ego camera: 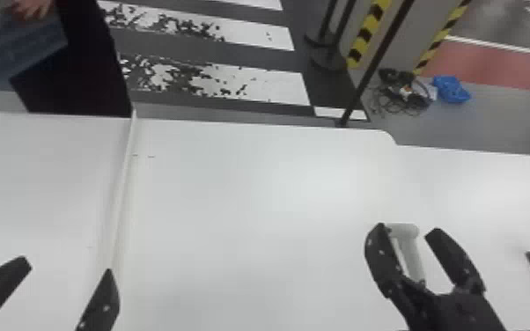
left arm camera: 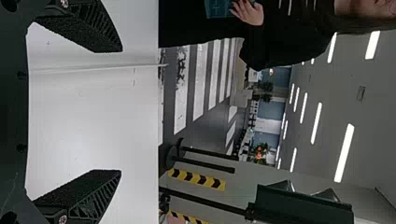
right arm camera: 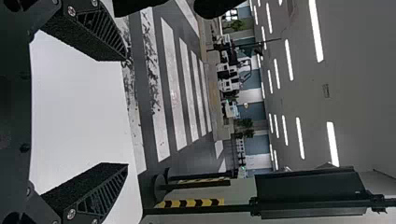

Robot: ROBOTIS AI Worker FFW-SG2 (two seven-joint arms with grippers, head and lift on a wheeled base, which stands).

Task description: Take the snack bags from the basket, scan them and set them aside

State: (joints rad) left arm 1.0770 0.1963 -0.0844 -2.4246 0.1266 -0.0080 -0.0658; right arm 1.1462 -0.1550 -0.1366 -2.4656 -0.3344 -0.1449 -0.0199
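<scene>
Snack bags: none in view; left fingers, right fingers wide.

Bright ceiling lights, tabletop glare

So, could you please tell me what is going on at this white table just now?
The robot is not handling anything: its left gripper and right gripper are both open, with nothing between their fingers, over the white table. Beyond the table's far edge, on the left, a person's hand is at a blue, basket-like container. A pale grey object lies by the black fingers on the right; I can't tell what it is.
</scene>
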